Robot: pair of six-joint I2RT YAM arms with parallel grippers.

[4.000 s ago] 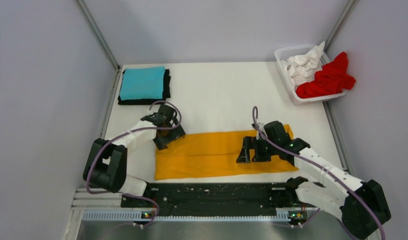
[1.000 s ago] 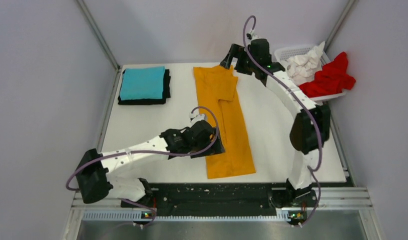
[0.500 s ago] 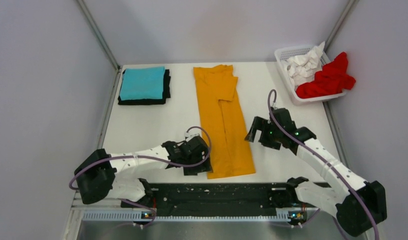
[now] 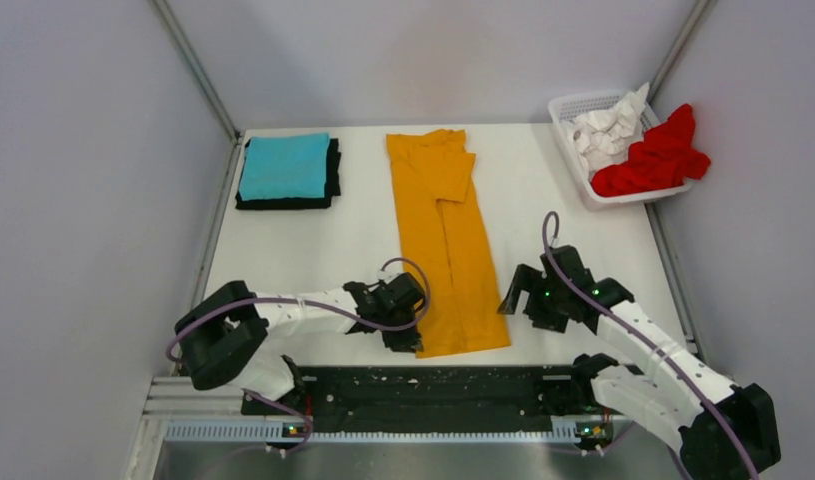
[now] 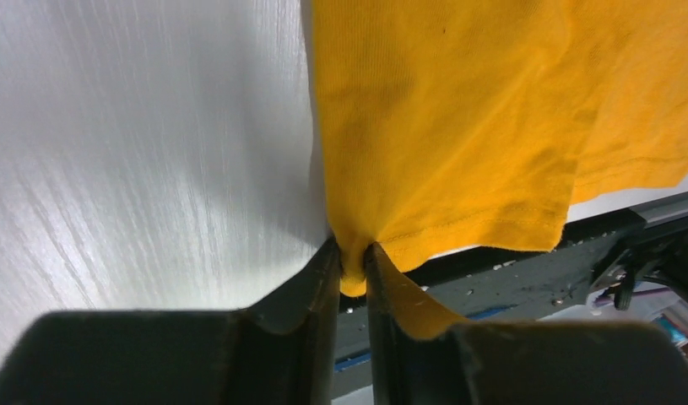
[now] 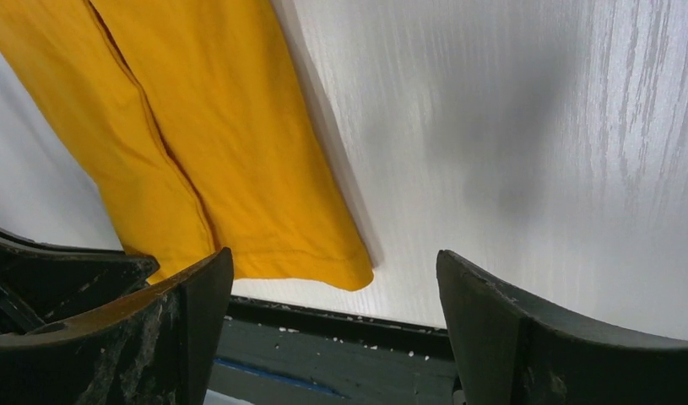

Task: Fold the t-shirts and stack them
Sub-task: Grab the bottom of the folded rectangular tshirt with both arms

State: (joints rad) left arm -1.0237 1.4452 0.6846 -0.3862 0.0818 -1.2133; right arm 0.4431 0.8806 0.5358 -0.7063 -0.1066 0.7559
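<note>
The mustard-orange t-shirt [image 4: 448, 240] lies folded into a long strip from the back middle of the table to its near edge. My left gripper [image 4: 407, 340] is at the strip's near left corner. In the left wrist view it [image 5: 353, 263] is shut on a pinch of that orange hem [image 5: 458, 126]. My right gripper [image 4: 515, 292] hovers open just right of the near right corner. The orange cloth [image 6: 222, 126] lies ahead of its fingers [image 6: 332, 257], with nothing between them. A folded turquoise t-shirt [image 4: 283, 165] rests on a folded black one [image 4: 333, 172] at the back left.
A white mesh basket [image 4: 573, 105] at the back right holds a crumpled white t-shirt [image 4: 603, 128] and a red one [image 4: 658, 155] that spills over its rim. The black rail [image 4: 423, 385] runs along the table's near edge, just below both grippers.
The left gripper slid toward the near edge and closed on the shirt's near left corner. The right arm swung back from the shirt's far end to its near right corner, still open.
</note>
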